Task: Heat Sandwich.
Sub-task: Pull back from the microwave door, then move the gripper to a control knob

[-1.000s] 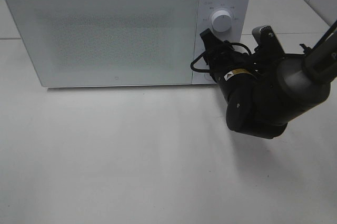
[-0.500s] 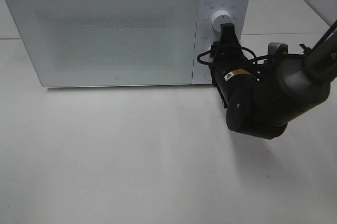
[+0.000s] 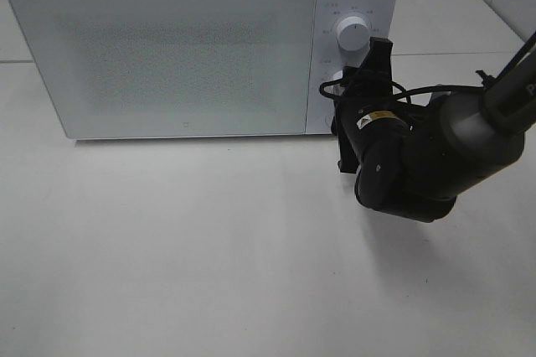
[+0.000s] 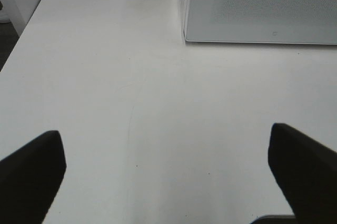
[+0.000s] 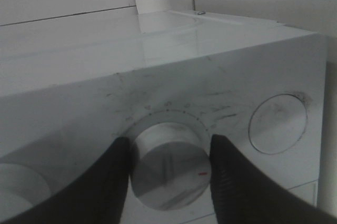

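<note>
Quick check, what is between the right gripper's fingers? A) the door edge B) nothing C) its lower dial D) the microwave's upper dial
C: the right gripper has a finger on each side of the lower dial in the wrist view, and the upper dial shows uncovered in the high view.

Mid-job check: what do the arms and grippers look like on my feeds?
The right arm is a bulky, rounded, dark grey-black housing with a looped black cable and a small yellow-and-white label. The right gripper and left gripper have plain black fingers.
</note>
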`<state>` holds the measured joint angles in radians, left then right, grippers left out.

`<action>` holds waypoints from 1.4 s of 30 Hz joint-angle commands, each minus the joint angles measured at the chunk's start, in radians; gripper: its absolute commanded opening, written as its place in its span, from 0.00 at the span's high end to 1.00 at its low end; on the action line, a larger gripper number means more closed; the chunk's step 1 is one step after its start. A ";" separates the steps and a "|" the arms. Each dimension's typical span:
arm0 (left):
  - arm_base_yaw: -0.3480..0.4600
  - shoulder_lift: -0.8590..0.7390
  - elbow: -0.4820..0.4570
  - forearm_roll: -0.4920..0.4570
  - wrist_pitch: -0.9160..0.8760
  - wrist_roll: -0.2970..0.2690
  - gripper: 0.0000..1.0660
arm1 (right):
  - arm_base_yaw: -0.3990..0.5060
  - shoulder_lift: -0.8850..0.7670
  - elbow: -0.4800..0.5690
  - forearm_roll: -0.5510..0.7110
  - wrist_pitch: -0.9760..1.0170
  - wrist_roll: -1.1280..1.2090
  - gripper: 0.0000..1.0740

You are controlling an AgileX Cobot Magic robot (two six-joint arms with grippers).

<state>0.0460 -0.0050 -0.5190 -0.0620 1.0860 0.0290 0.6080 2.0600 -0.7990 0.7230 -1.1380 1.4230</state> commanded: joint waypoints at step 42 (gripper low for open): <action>0.003 -0.016 0.004 -0.001 -0.012 -0.005 0.09 | 0.003 -0.215 0.155 -0.094 0.183 -0.480 0.30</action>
<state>0.0460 -0.0050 -0.5190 -0.0620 1.0860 0.0290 0.6090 1.8860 -0.6660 0.6660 -1.0110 1.0190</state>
